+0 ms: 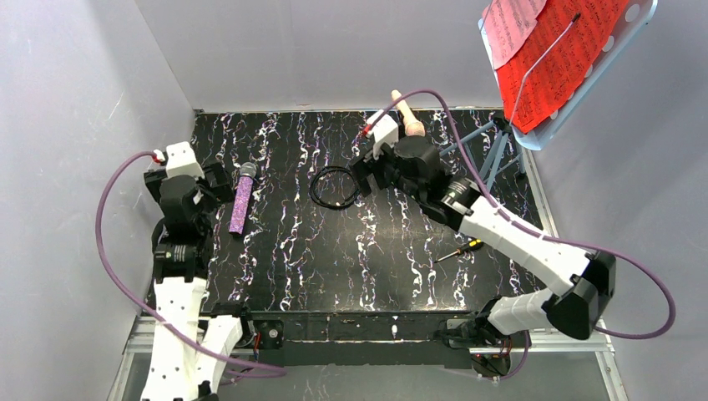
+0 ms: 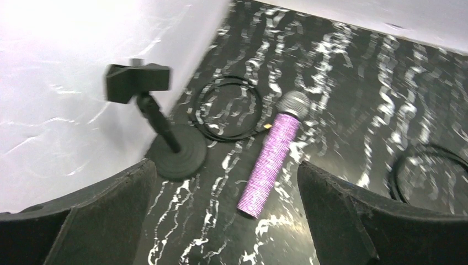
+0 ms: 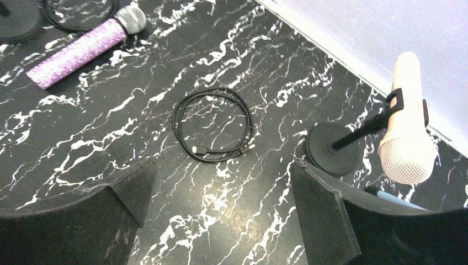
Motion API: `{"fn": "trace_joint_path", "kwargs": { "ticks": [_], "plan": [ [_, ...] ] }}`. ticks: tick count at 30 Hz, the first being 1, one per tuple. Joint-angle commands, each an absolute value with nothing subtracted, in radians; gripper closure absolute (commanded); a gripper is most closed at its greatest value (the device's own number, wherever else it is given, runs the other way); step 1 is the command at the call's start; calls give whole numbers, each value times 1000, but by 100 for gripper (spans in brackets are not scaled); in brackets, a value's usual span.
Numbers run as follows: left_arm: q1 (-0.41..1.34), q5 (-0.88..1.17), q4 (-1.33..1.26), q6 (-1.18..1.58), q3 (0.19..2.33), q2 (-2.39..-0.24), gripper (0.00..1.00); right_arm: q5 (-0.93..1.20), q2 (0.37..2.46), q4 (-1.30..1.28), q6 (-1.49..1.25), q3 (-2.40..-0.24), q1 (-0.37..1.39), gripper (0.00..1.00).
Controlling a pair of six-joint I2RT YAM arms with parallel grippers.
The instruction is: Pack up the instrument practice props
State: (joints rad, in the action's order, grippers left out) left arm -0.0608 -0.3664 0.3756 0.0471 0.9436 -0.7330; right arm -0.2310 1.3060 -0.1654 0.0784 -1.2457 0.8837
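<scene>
The purple glitter microphone (image 2: pixel 273 160) lies flat on the worktop (image 2: pixel 353 83) beside its empty black mic post (image 2: pixel 168 141), out of the clip and easy to take lengthwise. The left hand (image 2: pixel 229 232) hovers above it, fingers spread wide, holding nothing. The right hand (image 3: pixel 221 221), equally wide and empty, faces the coiled black cable, with the cream microphone (image 3: pixel 408 132) off to the side, clipped on the second post (image 3: pixel 331 149) (probably the next to free). Red and pink sheet-music pages (image 1: pixel 555 58) rest on the tilted music stand (image 1: pixel 639 21).

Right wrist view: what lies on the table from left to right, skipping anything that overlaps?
Left to right: purple glitter microphone, coiled black cable, black mic post, cream microphone held in its clip.
</scene>
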Motion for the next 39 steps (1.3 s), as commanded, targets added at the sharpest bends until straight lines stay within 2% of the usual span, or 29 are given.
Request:
{"fn": "trace_joint_path", "kwargs": {
  "ticks": [1, 6, 11, 15, 24, 32, 39],
  "plan": [
    [23, -248, 478, 25, 969, -636, 2, -353, 1402, -247, 32, -1395, 883, 1],
    [108, -232, 513, 69, 942, -566, 2, -466, 1491, -300, 49, -1510, 858, 1],
    [159, -77, 518, 98, 874, -541, 2, -500, 1650, -502, 50, -1770, 764, 1],
    [199, -19, 498, 87, 779, -510, 2, -549, 1743, -600, 62, -1893, 698, 1],
    [294, 36, 398, 85, 617, -457, 3, -554, 1983, -716, 51, -2146, 562, 2],
    [381, 19, 375, 48, 607, -453, 5, -465, 2141, -743, 17, -2293, 496, 8],
    [396, 17, 368, 40, 601, -440, 5, -367, 2202, -726, -13, -2314, 455, 20]
  ]
}}
